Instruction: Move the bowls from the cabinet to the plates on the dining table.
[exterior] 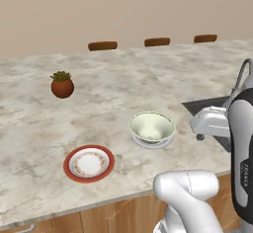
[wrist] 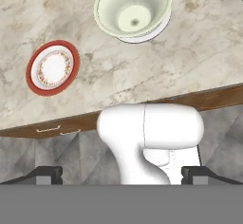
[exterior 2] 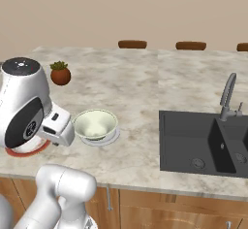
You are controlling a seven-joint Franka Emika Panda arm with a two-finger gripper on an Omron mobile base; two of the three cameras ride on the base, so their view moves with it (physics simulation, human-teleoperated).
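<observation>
Cream bowl [exterior: 151, 127] sits on a pale plate [exterior: 151, 142] on the counter [exterior: 123, 79], so one transfer looks complete; red plate [exterior: 89, 164] beside it bare, presumably awaiting the second bowl; gripper [wrist: 121, 174] released, jaws wide, holding nothing, hanging off the counter edge.

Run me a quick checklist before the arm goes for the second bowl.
1. Cream bowl seated on its white plate: ok.
2. Bowl upright: ok.
3. Gripper open and holding nothing: ok.
4. Red plate free for the next bowl: ok.
5. Potted plant well away from both plates: ok.
6. Second bowl's whereabouts: cannot tell.
</observation>
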